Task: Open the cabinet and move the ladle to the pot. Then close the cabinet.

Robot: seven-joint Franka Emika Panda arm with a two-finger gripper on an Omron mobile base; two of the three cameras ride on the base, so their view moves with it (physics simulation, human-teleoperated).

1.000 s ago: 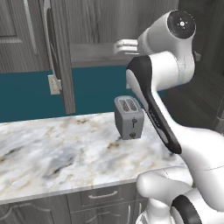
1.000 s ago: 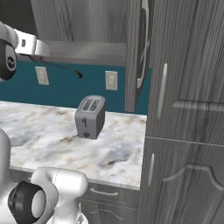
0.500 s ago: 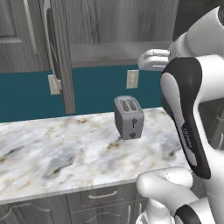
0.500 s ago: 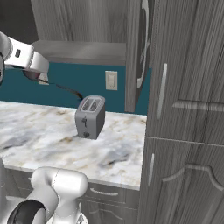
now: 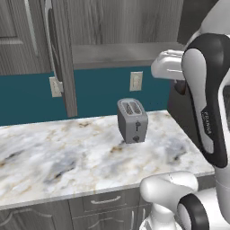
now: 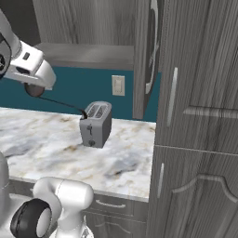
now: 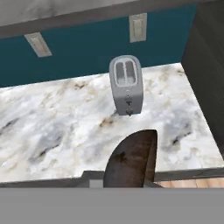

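Ladle [image 7: 131,159] sits pinched in the closed hand [image 6: 35,90], above the worktop [image 5: 67,157]. One toaster [image 5: 132,120] stands below one open cabinet [image 5: 60,54], with two wall outlets [image 7: 138,27] behind.

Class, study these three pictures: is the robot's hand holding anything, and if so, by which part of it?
Yes. The hand holds the ladle by its dark bowl end; its thin handle stretches out above the counter, toward the toaster.

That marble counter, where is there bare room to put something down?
The marble counter is bare from the toaster leftward to the picture's edge, and along its front edge. A narrower strip lies between the toaster and the tall dark cabinet. Only the toaster's spot is taken.
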